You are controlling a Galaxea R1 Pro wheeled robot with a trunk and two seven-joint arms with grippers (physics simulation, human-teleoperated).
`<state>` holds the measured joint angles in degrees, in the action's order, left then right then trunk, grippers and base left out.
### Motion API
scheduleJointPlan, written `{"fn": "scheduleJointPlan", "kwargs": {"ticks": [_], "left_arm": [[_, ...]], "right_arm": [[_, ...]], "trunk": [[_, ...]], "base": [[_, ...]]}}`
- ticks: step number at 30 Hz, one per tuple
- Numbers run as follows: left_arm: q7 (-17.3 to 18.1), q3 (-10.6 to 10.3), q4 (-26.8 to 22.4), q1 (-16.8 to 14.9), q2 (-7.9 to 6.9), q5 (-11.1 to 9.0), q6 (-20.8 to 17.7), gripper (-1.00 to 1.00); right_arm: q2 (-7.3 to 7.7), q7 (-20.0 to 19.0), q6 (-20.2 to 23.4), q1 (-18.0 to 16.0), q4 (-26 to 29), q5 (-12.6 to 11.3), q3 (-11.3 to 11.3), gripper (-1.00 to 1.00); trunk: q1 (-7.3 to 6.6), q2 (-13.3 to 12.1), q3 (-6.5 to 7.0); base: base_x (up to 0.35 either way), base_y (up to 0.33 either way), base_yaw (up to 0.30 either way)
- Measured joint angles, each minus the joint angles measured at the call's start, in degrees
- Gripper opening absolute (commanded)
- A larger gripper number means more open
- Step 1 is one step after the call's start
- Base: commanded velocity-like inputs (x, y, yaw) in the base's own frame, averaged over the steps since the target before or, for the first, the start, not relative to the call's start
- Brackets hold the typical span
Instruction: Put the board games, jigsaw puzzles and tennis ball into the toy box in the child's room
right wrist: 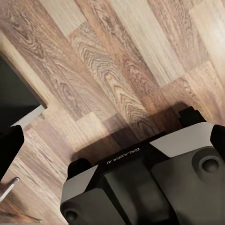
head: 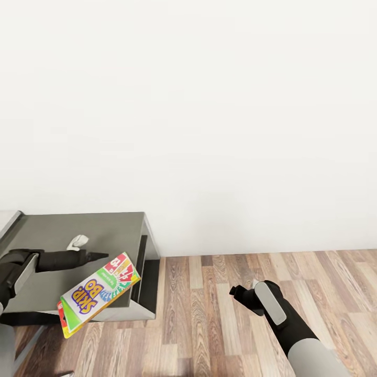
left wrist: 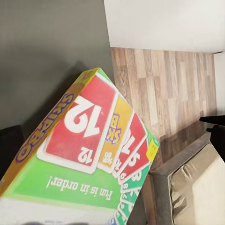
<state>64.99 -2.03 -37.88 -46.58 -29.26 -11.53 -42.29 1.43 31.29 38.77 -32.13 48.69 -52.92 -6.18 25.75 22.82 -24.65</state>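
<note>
One board game, the SKIP-BO box (head: 98,294), lies beside the left gripper (head: 102,256) as the robot faces a bare white wall (head: 209,104) in the child's room. The left arm (head: 52,260) reaches out level across the dark-grey wing of the table (head: 78,225), and the box lies on the wing beside the fingertips, its printed face up, one corner past the wing's front edge. In the left wrist view the box (left wrist: 89,154) crowds the lens, cards and the line "Fun is in order!" plainly legible, with wood-plank floor (left wrist: 164,84) beyond. The left gripper is open and empty, its fingers showing wide apart at the two sides of the view.

The step in hand looks like picking up this game; judged from these views, it is not yet held. The next move calls for getting the left gripper onto the box and gripping it. A loose edge-grip on a sloping box could slip on the way.

The right arm (head: 293,324) is bent low over the floor, its gripper (head: 240,293) holding nothing; whether its fingers are apart or together cannot be told. A small white object (head: 77,241) lies on the wing.
</note>
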Motion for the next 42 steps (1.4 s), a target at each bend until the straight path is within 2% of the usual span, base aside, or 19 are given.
{"fn": "scheduleJointPlan", "kwargs": {"ticks": [3, 6, 8, 11, 13, 15, 20, 24, 27, 32, 42], "left_arm": [[1.67, -0.02, 0.00, -0.01, -0.30, -0.03, 0.02, 1.00], [6.56, -0.03, 0.00, -0.01, -0.60, 0.03, 0.08, 1.00], [10.10, -0.03, 0.00, -0.02, -0.79, 0.06, 0.12, 1.00], [15.73, -0.03, -0.01, 0.00, -1.33, 0.05, 0.12, 1.00], [17.82, -0.05, -0.01, 0.01, -1.72, 0.03, 0.12, 1.00], [19.79, -0.08, -0.01, 0.02, -2.00, -0.02, 0.13, 1.00], [24.82, -0.11, -0.01, 0.04, -2.31, 0.02, 0.17, 1.00], [24.85, -0.16, -0.03, 0.04, -3.60, -0.19, 0.18, 1.00], [24.85, -0.15, -0.07, 0.05, -4.40, -0.32, 0.16, 1.00], [24.85, -0.15, -0.19, 0.10, -4.70, -0.37, 0.11, 1.00], [24.85, -0.19, -0.27, 0.09, -4.74, -0.38, 0.10, 1.00]], "right_arm": [[0.07, -0.83, 0.03, 0.00, -0.03, -0.06, 0.08, 1.00], [0.44, -5.64, 0.12, 0.04, -0.09, -0.17, 0.17, 1.00], [0.65, -10.67, 0.16, 0.06, -0.17, -0.13, 0.10, 1.00], [0.90, -20.85, 0.13, 0.04, -0.33, -0.08, -0.02, 1.00], [0.98, -24.21, 0.14, 0.03, -0.46, -0.04, -0.05, 1.00], [1.02, -26.10, 0.17, 0.06, -0.54, -0.06, -0.04, 1.00], [1.06, -27.73, 0.28, 0.18, -0.59, -0.21, 0.01, 1.00], [1.03, -28.54, 0.49, 0.26, -0.56, -0.54, -0.09, 1.00], [1.00, -31.59, 0.46, 0.32, -0.50, -0.84, -0.25, 1.00], [1.05, -34.92, 0.19, 0.50, -0.43, -0.87, -0.27, 1.00], [0.89, -36.05, -0.11, 0.78, -0.10, -0.74, -0.38, 1.00]], "trunk": [[0.00, 0.00, 0.00], [0.00, 0.00, 0.00], [0.00, 0.00, 0.00], [0.00, 0.00, 0.00], [0.00, 0.00, 0.00], [0.00, 0.00, 0.00], [0.00, 0.00, 0.00], [0.00, 0.00, 0.00], [0.00, 0.00, 0.00], [0.00, 0.00, 0.00], [0.00, 0.01, 0.50]], "base": [[0.000, 0.005, 0.000], [0.000, 0.002, 0.000], [0.000, 0.000, 0.000], [0.000, 0.000, 0.000], [0.000, 0.000, 0.000], [0.000, 0.000, 0.000], [0.000, 0.000, 0.000], [0.000, 0.000, 0.000], [0.000, 0.000, 0.000], [0.000, 0.000, 0.000], [0.000, 0.000, -0.050]]}}
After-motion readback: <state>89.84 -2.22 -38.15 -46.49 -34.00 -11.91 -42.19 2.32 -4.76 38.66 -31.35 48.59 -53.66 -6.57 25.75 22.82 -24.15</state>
